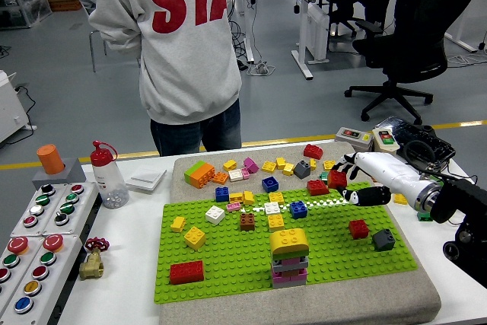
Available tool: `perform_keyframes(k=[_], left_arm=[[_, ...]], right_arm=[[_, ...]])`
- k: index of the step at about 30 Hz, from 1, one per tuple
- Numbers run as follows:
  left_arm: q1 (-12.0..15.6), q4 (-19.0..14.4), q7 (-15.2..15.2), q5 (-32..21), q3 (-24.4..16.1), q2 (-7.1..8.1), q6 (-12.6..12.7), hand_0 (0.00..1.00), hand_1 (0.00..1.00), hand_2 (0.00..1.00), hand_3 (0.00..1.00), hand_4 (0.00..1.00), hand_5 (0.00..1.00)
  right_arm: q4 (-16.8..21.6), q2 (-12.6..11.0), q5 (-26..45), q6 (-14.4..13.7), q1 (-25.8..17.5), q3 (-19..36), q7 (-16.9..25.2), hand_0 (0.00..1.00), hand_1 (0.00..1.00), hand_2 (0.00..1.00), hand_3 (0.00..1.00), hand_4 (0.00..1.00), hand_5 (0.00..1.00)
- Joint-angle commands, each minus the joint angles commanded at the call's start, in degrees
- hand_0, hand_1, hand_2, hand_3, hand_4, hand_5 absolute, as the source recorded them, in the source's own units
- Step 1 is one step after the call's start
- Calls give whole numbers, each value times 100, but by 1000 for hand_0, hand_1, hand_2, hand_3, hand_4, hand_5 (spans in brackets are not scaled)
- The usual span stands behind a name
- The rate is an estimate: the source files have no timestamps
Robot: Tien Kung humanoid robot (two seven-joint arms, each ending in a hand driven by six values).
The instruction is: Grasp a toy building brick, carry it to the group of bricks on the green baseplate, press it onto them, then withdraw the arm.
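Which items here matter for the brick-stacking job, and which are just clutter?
Job: right hand holding a red brick; stacked bricks; green baseplate.
Clutter: button panel; red-capped bottle; orange cup; keyboard.

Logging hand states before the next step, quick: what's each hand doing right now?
Left hand: not in view.
Right hand: fingers curled around a small red brick, lifted over the far right part of the green baseplate.
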Motion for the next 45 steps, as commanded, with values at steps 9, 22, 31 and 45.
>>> perform_keyframes(k=[9, 22, 31, 45], left_arm=[[32, 0, -3, 1, -4, -9, 8, 619, 586, 587, 419, 288, 931], [69, -5, 10, 27, -17, -2, 3, 618, 587, 586, 417, 288, 930], [64, 0, -8, -5, -8, 7, 13, 617, 586, 586, 413, 288, 930], [40, -3, -2, -4, -5, 17, 8, 617, 586, 585, 412, 288, 930]], right_arm=[[1248, -449, -10, 386, -101, -55, -285, 841, 676, 685, 557, 461, 190], [2866, -653, -456, 621, -42, -482, -787, 806, 655, 657, 554, 451, 207], [3336, -643, -622, 608, -40, -664, -1213, 803, 659, 659, 557, 458, 216], [3038, -480, -621, 677, -15, -819, -1491, 806, 664, 663, 561, 464, 244]])
